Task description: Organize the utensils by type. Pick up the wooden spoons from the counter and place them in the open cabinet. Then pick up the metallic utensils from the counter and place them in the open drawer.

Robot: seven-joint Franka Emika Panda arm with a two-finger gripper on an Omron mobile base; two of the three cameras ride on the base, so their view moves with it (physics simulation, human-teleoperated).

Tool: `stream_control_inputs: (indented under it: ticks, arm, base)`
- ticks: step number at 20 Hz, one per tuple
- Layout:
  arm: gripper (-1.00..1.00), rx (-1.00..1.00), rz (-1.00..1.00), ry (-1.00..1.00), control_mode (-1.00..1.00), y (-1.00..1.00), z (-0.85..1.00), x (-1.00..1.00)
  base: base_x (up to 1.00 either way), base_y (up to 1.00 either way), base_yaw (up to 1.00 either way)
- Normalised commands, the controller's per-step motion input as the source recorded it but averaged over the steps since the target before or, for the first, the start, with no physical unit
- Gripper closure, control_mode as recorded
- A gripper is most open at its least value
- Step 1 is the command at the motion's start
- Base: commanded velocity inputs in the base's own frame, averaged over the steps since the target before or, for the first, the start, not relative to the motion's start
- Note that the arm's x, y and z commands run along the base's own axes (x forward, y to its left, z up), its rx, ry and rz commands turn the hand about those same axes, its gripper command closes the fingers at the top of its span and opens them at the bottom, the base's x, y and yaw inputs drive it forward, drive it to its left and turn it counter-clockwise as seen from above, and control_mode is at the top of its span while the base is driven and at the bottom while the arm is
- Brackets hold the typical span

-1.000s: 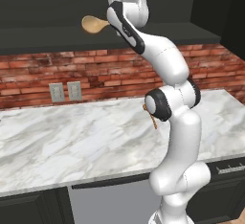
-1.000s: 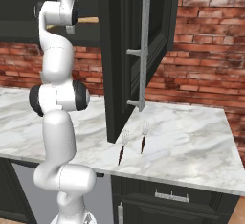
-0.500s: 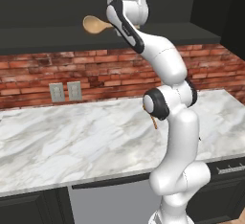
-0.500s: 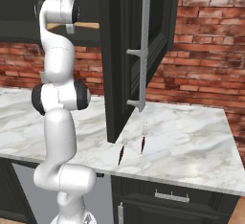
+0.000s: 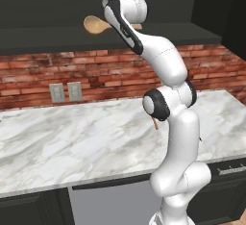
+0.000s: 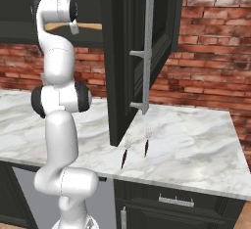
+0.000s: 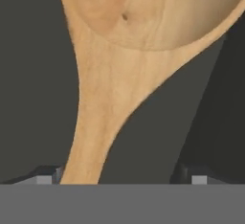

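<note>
One large wooden spoon (image 7: 115,74) lies in front of my gripper (image 7: 119,173) in the hand view: light tan, fine grain, a small dark knot in the round bowl toward twelve o'clock, and a neck that narrows into the handle running down toward seven o'clock. My two finger tips (image 7: 45,176) stand spread wide; the handle passes just beside the one at seven o'clock, and whether it touches that tip I cannot tell. The other tip is well apart from the wood, so I am not pinching the spoon. It rests on the dark flat shelf of the open cabinet (image 5: 57,39); in the left base view the bowl pokes out at nine o'clock from my hand, and in the right base view the handle runs toward three o'clock along the shelf edge.

Counting the rest: one smaller orange-brown spoon (image 5: 154,122), of which a short piece shows on the counter (image 5: 72,137) behind my arm. Two forks (image 6: 125,150) with silver pronged heads and thin dark handles lie side by side, close but apart, near the counter's front edge below the open cabinet door (image 6: 132,52). Two pale wall outlets (image 5: 66,92) sit on the brick wall (image 5: 38,77).
</note>
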Motion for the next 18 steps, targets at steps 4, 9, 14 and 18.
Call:
stream_control_inputs:
  ticks: [4, 9, 14, 18]
  arm:
    - [-1.00, -0.26, 0.12, -0.16, -1.00, 0.00, -0.11, -0.20]
    - [-1.00, -0.20, 0.05, -0.17, -1.00, -0.02, -0.11, -0.25]
    - [-1.00, -0.14, 0.02, -0.14, -1.00, -0.03, -0.15, -0.25]
    - [-1.00, -0.08, 0.00, -0.06, -1.00, 0.00, -0.20, -0.24]
  base:
    - [0.00, 0.00, 0.00]
    - [0.00, 0.00, 0.00]
    - [0.00, 0.00, 0.00]
    - [0.00, 0.00, 0.00]
